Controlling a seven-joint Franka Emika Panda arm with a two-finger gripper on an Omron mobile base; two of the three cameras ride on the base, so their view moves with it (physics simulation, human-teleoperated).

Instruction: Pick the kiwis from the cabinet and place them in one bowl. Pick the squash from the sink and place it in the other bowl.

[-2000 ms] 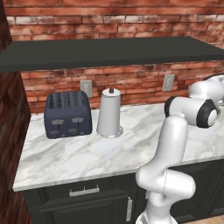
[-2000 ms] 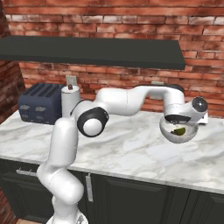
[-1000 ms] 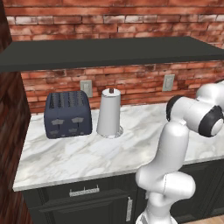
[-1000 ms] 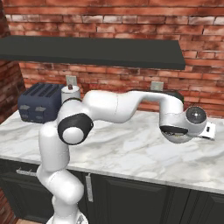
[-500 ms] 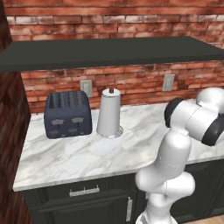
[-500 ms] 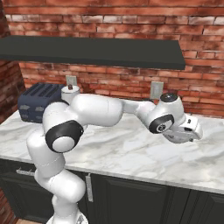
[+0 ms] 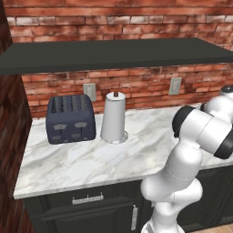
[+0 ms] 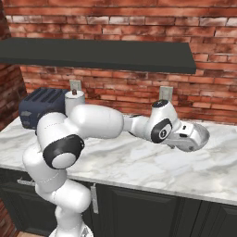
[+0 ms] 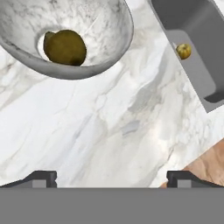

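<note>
The pale speckled bowl lies at the top left of the hand view with one olive-green kiwi resting inside it. My gripper is open and empty, its fingertips hovering over bare marble a short way from the bowl. At the top right, the grey sink holds a small yellow-orange squash. In the right base view my hand sits right beside the bowl on its left. The dark shelf spans part of the wall above the counter.
A dark blue toaster and a paper-towel roll stand at the back left of the marble counter. The counter's edge and wooden floor show at the hand view's lower right. Outlets sit on the brick wall.
My arm has swung and folded, drawing the hand back from over the bowl to its left side. The kiwi stays in the bowl, and the jaws remain wide.
</note>
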